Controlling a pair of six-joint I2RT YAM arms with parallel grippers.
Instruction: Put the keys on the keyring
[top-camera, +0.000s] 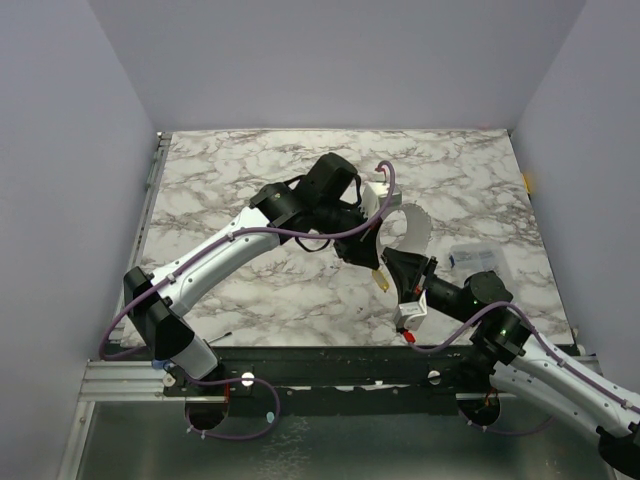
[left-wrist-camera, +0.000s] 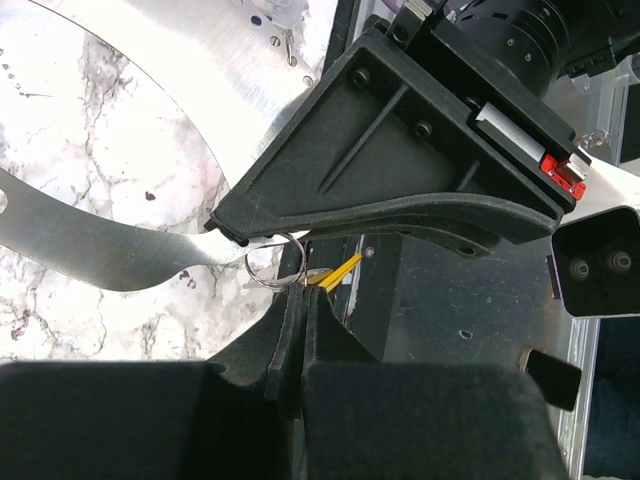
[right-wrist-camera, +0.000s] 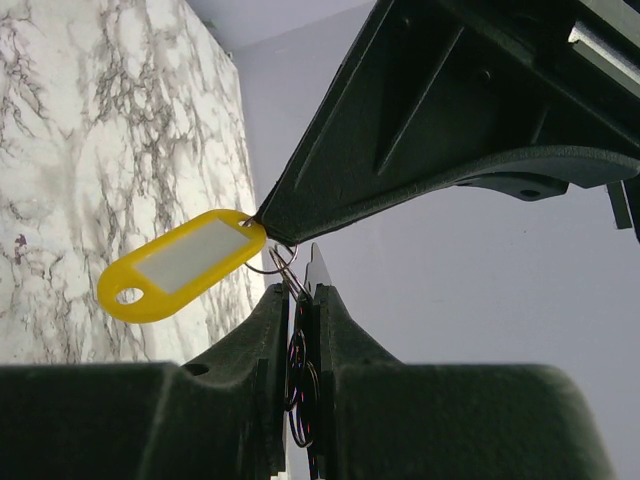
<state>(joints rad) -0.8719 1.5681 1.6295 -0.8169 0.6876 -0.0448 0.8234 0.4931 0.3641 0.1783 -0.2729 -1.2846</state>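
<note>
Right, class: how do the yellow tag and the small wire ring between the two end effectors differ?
The yellow tag is bright yellow with a white label; the wire ring is bare silvery metal. The tag is a flat, long oval; the ring is a thin round loop. The tag is far longer than the ring. Both are held up where the left end effector and right end effector meet.

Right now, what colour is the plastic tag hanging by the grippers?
The tag is yellow with a whitish label panel, clearest in the right wrist view.
</note>
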